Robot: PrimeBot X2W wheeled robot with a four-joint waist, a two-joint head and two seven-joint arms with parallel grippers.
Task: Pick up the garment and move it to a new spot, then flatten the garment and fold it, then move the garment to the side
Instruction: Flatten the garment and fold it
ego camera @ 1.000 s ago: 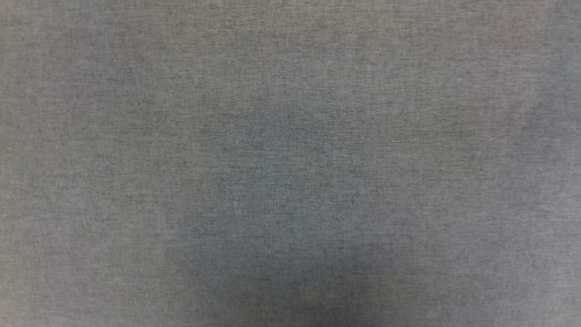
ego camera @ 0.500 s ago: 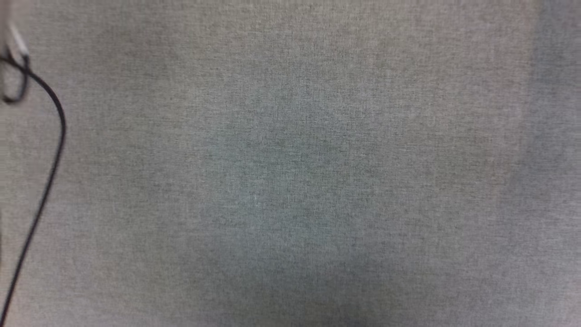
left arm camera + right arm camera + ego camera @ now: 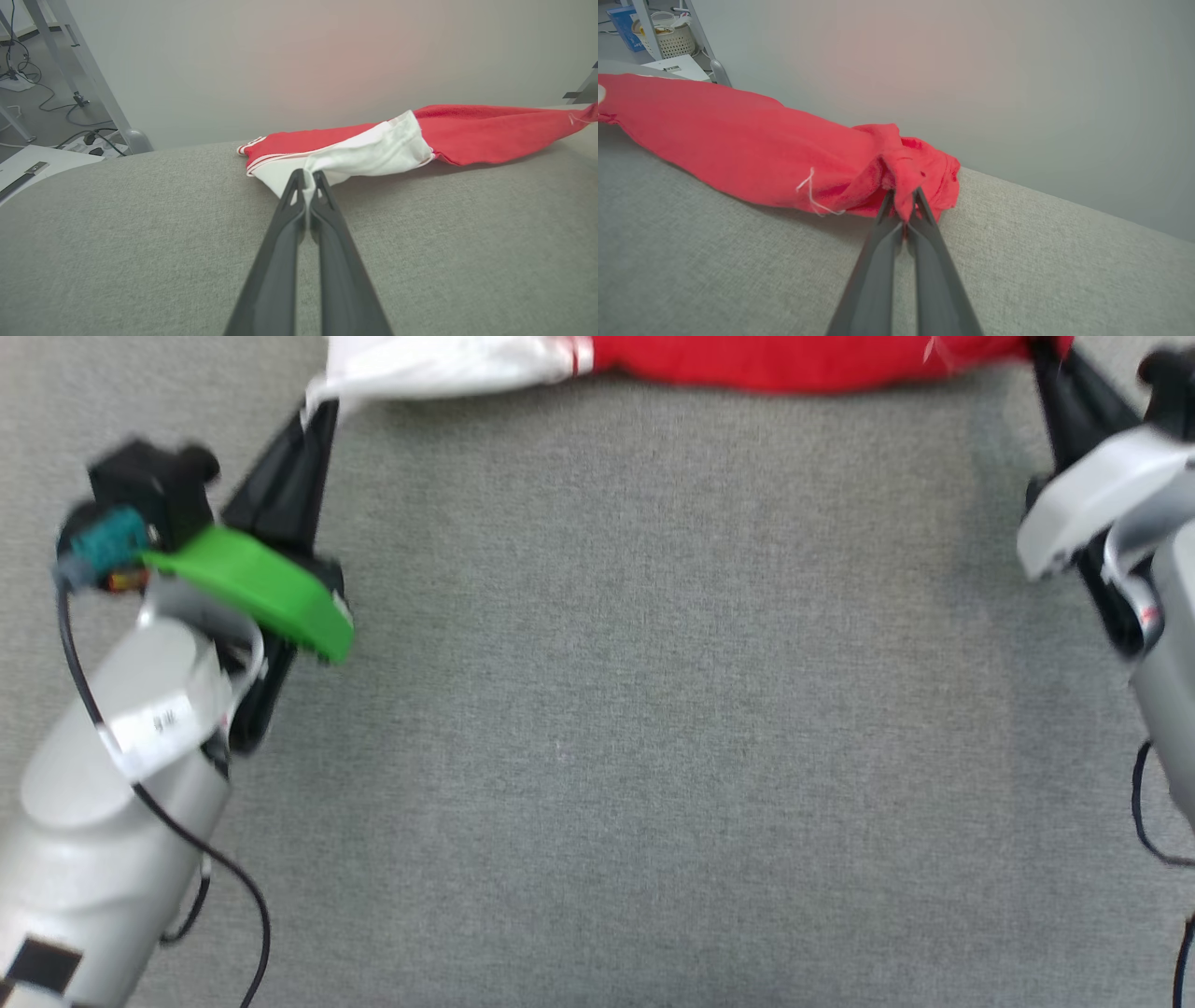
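Observation:
The garment is a red jersey T-shirt with a white sleeve, stretched as a band along the far edge of the grey cloth table. My left gripper is shut on the white sleeve, pinching its fabric at the tips. My right gripper is shut on a bunched red corner of the garment. The garment lies low over the surface between both grippers. Its chest lettering is hidden.
A pale wall runs just behind the table's far edge. Metal frame legs, cables and a power strip are on the floor to the left. A basket stands beyond the table. Bare grey cloth spreads between my arms.
The head camera has moved: earlier it showed bare grey cloth, then a cable at the left edge. Now both arms and the garment's stretched edge are in view.

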